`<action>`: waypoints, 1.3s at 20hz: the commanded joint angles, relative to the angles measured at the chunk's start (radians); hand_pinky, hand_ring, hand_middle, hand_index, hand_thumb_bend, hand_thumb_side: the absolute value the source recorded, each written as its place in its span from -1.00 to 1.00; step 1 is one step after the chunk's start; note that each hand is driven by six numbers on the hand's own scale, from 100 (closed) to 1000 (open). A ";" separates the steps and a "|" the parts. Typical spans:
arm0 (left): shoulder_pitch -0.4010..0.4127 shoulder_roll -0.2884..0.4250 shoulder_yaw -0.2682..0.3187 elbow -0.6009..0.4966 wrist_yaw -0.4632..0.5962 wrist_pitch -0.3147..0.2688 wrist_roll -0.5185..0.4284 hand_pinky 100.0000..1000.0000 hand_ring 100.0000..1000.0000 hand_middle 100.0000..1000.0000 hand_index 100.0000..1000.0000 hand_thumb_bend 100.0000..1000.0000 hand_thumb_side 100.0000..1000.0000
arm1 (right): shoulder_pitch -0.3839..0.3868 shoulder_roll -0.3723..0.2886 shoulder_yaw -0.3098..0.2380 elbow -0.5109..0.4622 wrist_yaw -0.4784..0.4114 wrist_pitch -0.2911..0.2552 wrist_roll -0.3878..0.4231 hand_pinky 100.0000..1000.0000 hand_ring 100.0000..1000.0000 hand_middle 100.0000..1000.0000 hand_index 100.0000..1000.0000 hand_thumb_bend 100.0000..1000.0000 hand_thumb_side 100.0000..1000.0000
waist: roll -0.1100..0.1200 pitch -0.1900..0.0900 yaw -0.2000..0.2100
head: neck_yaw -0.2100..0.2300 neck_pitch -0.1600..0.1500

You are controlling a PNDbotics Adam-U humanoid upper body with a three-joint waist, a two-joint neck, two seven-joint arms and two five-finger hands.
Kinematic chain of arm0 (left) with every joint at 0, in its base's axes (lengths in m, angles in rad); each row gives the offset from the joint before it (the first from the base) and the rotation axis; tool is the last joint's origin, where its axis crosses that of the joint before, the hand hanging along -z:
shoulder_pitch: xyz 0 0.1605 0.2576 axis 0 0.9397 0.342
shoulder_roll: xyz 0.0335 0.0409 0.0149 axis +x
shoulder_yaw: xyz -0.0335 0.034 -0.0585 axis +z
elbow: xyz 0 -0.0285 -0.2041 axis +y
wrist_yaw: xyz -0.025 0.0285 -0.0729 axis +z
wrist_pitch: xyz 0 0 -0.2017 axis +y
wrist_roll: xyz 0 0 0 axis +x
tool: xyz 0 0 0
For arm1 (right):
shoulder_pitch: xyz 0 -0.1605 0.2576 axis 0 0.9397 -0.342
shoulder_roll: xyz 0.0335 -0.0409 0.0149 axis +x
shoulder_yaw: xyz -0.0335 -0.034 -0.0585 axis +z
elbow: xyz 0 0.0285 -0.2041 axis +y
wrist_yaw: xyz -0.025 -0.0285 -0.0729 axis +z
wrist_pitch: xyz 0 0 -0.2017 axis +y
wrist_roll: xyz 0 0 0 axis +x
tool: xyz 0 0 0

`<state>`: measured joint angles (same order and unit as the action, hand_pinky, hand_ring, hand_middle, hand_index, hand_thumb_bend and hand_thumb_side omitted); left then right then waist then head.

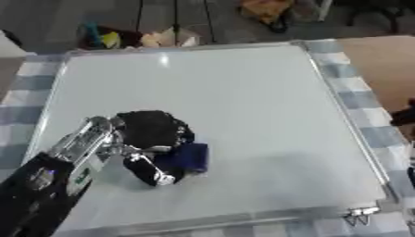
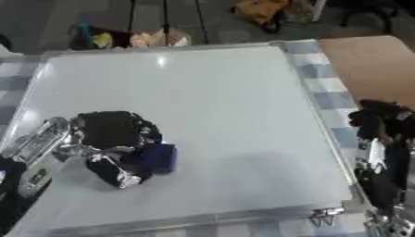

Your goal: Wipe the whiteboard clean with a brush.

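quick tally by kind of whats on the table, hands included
whiteboard: 1
blue brush, held by the left hand: 1
robot hands: 2, the left hand on the board, the right hand off the board's right edge
checked cloth under the board: 1
total: 5

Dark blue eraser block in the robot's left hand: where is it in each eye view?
Left eye view: dark blue eraser block sits lower left of centre on the white whiteboard, gripped by the left hand.
Right eye view: same block, shifted further left.
Shared landmark: the metal clip at the whiteboard's near right corner.
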<state>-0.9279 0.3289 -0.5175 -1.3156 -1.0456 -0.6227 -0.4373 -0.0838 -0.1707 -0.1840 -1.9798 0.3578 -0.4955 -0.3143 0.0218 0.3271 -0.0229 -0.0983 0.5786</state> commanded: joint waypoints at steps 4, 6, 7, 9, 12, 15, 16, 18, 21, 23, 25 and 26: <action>-0.026 0.010 0.001 -0.030 -0.003 0.002 -0.006 0.05 0.49 0.11 -0.47 -0.95 0.00 | -0.004 -0.006 -0.001 -0.020 -0.014 0.001 0.006 -0.19 -0.04 -0.23 0.28 -1.00 0.32 | -0.002 -0.019 -0.002 | -0.001 -0.011; -0.026 0.008 0.000 -0.028 -0.006 0.002 -0.008 0.04 0.49 0.11 -0.47 -0.95 0.02 | -0.004 -0.006 -0.001 -0.020 -0.015 0.001 0.006 -0.19 -0.04 -0.23 0.28 -1.00 0.32 | -0.002 -0.019 -0.003 | -0.001 -0.012; -0.027 0.007 0.000 -0.027 -0.008 0.002 -0.009 0.04 0.49 0.12 -0.47 -0.95 0.02 | -0.003 -0.005 -0.001 -0.020 -0.015 0.001 0.006 -0.18 -0.04 -0.23 0.28 -1.00 0.32 | -0.002 -0.019 -0.003 | -0.001 -0.013; -0.027 0.006 0.001 -0.026 -0.009 0.001 -0.009 0.04 0.48 0.12 -0.47 -0.95 0.02 | -0.003 -0.006 -0.001 -0.020 -0.017 0.000 0.006 -0.18 -0.04 -0.23 0.28 -1.00 0.32 | -0.002 -0.020 -0.004 | -0.001 -0.013; -0.027 0.004 0.000 -0.022 -0.013 0.000 -0.009 0.03 0.43 0.10 -0.47 -0.95 0.04 | -0.004 -0.006 -0.001 -0.020 -0.018 0.000 0.007 -0.18 -0.04 -0.23 0.28 -1.00 0.32 | -0.001 -0.020 -0.005 | -0.001 -0.014; -0.025 0.004 0.003 -0.017 -0.017 0.001 -0.008 0.00 0.38 0.05 -0.48 -0.98 0.03 | -0.003 -0.005 -0.001 -0.020 -0.019 0.000 0.007 -0.18 -0.04 -0.24 0.28 -1.00 0.32 | -0.001 -0.020 -0.006 | -0.001 -0.013; -0.026 0.003 0.004 -0.017 -0.019 0.002 -0.007 -0.01 0.34 0.01 -0.48 -1.00 0.02 | -0.003 -0.005 -0.001 -0.020 -0.019 0.000 0.007 -0.18 -0.04 -0.24 0.28 -1.00 0.32 | -0.001 -0.020 -0.006 | -0.001 -0.013; -0.027 0.003 0.006 -0.017 -0.021 0.006 -0.003 -0.05 0.23 -0.08 -0.50 -1.00 -0.02 | -0.004 -0.005 -0.001 -0.020 -0.020 0.000 0.007 -0.18 -0.05 -0.24 0.28 -1.00 0.32 | -0.001 -0.020 -0.007 | -0.001 -0.014; -0.026 0.003 0.007 -0.016 -0.025 0.012 0.002 -0.09 0.17 -0.12 -0.50 -1.00 -0.04 | -0.004 -0.004 -0.001 -0.020 -0.021 0.000 0.007 -0.18 -0.05 -0.24 0.27 -1.00 0.32 | 0.000 -0.019 -0.008 | -0.001 -0.014; -0.026 0.003 0.008 -0.016 -0.029 0.016 0.006 -0.11 0.14 -0.15 -0.50 -1.00 -0.05 | -0.004 -0.003 -0.001 -0.020 -0.021 0.000 0.007 -0.18 -0.05 -0.24 0.27 -1.00 0.32 | -0.001 -0.019 -0.007 | 0.000 -0.014; -0.027 0.004 0.010 -0.017 -0.035 0.020 0.011 -0.13 0.13 -0.17 -0.50 -1.00 -0.07 | -0.003 -0.003 -0.001 -0.020 -0.021 0.000 0.007 -0.18 -0.05 -0.24 0.27 -1.00 0.32 | -0.001 -0.019 -0.007 | -0.001 -0.015; -0.027 0.005 0.010 -0.019 -0.038 0.021 0.013 -0.13 0.13 -0.17 -0.50 -1.00 -0.07 | -0.003 -0.003 0.000 -0.020 -0.022 0.000 0.008 -0.18 -0.05 -0.24 0.27 -1.00 0.32 | -0.001 -0.019 -0.007 | -0.001 -0.015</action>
<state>-0.9337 0.3249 -0.5193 -1.3227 -1.0779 -0.6062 -0.4294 -0.0837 -0.1688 -0.1839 -1.9798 0.3407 -0.4934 -0.3091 0.0227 0.3269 -0.0293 -0.0985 0.5728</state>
